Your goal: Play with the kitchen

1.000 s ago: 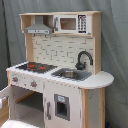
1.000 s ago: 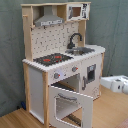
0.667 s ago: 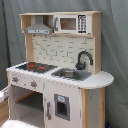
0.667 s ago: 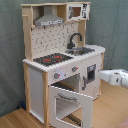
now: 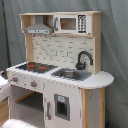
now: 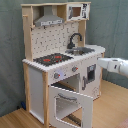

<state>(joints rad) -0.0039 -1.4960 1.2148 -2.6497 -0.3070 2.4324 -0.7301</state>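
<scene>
End effector: gripper, empty; whether released or clenched cannot be told. The white arm (image 6: 114,65) shows, entering at 3 o'clock in the second exterior view, its tip out in front of the kitchen, toward the oven side.

Kitchen (image 6: 60,65): upright on the wooden floor (image 6: 112,107), centre of both exterior views, before a grey curtain (image 5: 114,45).
- Hob (image 6: 52,59): black, red rings.
- Faucet (image 5: 83,59): black, beside the sink (image 5: 71,74).
- Hood (image 5: 37,28): grey, at 11 o'clock.
- Oven door (image 6: 70,104): hanging open at 6 o'clock.

Step, judged: rising in front of the kitchen, toward hob height. Next move calls for a careful advance toward a door, knob or panel without shoving the unit.
</scene>
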